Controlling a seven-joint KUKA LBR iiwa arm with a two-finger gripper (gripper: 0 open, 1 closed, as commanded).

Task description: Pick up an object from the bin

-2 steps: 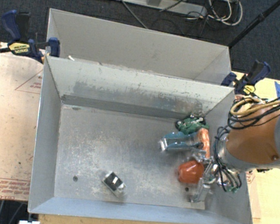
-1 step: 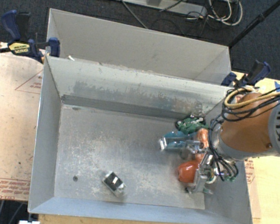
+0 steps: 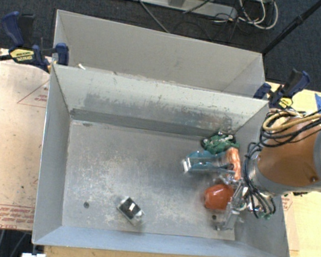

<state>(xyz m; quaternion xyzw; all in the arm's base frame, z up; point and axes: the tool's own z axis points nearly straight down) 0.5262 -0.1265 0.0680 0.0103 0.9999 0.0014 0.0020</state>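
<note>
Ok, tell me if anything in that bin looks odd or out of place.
Nothing looks broken or spilled. Only a small black-and-white block lies alone near the front, apart from the red ball beside the gripper.

One each: black clip (image 3: 130, 209), red ball (image 3: 216, 197), teal piece (image 3: 199, 161), green piece (image 3: 218, 143), orange piece (image 3: 233, 158).

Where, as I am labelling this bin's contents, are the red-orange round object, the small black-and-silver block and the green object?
Red-orange round object (image 3: 216, 196): camera view, on its rounded top.
Small black-and-silver block (image 3: 130, 209): camera view, on its dark middle.
Green object (image 3: 216, 143): camera view, on its middle.
</note>
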